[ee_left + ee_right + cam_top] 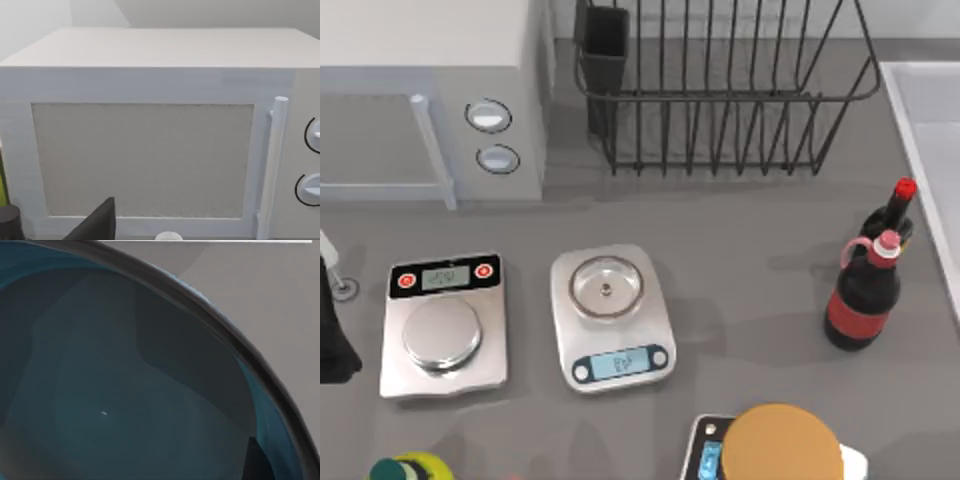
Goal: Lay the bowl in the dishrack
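From above, the dishrack (720, 90) stands without a bowl at the far side of the counter (740, 250).

The left wrist view faces the microwave (150, 140).

The right wrist view looks closely into the blue bowl (125, 390). Whether either end effector is spread, I cannot tell. By my judgement, the placing remains to be done.

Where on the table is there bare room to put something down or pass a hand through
A bare strip of table runs between the dishrack and the two scales. There is more bare grey between the round-pan scale and the dark bottle. It is crowded along the near edge, by the orange disc, and on the left around the black-topped scale and the microwave.
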Tool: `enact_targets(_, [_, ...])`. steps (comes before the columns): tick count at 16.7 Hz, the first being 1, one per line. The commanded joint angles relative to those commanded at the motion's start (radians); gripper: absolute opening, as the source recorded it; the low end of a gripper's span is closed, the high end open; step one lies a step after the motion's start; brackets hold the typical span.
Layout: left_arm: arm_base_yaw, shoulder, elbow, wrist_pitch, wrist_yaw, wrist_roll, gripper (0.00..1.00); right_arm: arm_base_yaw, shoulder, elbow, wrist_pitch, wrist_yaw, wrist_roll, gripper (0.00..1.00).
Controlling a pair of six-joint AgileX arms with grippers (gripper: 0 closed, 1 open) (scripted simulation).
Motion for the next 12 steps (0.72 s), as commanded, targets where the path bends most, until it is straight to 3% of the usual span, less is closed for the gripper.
enact_targets(5, [0.0,0.0,0.0,0.0,0.0,0.0,1.0,0.003,-0.048,0.183,-0.194,0.001,0.005,0.0])
enact_targets(12, [0.0,0.0,0.0,0.0,0.0,0.0,1.0,0.016,-0.049,0.189,-0.189,0.009,0.014,0.0])
